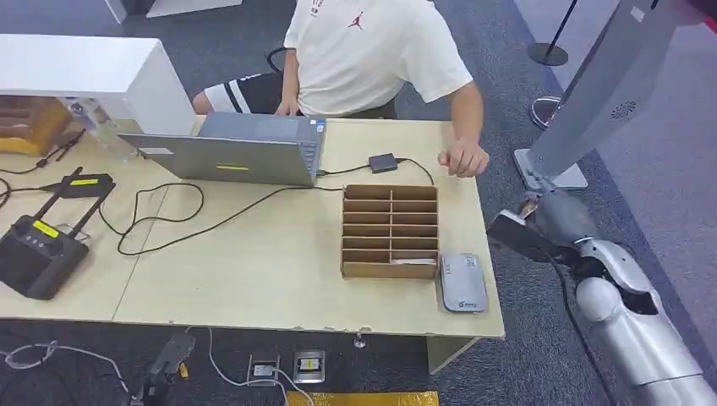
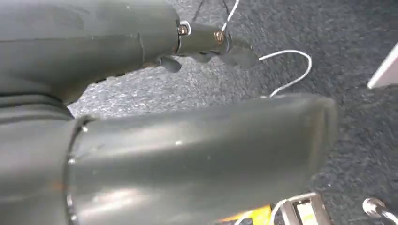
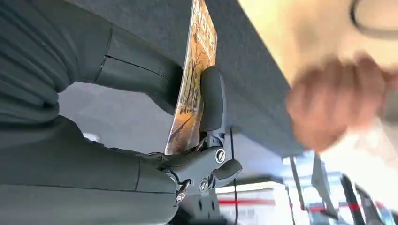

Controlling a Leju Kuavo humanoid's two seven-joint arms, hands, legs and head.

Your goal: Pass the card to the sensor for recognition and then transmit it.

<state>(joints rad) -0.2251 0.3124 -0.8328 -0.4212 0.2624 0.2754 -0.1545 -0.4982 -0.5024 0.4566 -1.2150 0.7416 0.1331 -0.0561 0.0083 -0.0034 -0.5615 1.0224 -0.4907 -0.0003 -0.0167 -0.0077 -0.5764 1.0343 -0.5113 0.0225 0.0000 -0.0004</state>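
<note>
Card: thin card [image 3: 192, 79] with an orange-brown printed picture, seen edge-on, pinched between the right hand's [image 3: 187, 136] thumb and fingers, off the table's right end.
Sensor: flat grey rounded reader [image 1: 462, 282], lying on the table's front right corner, just beside the wooden sorter.

The card [image 3: 192, 89] is seen edge-on, partly covered by the right hand [image 3: 155, 154], its print unreadable. The person's hand [image 3: 335, 101] is blurred, and the person [image 1: 372, 51] is cut off at the head view's top edge.
</note>
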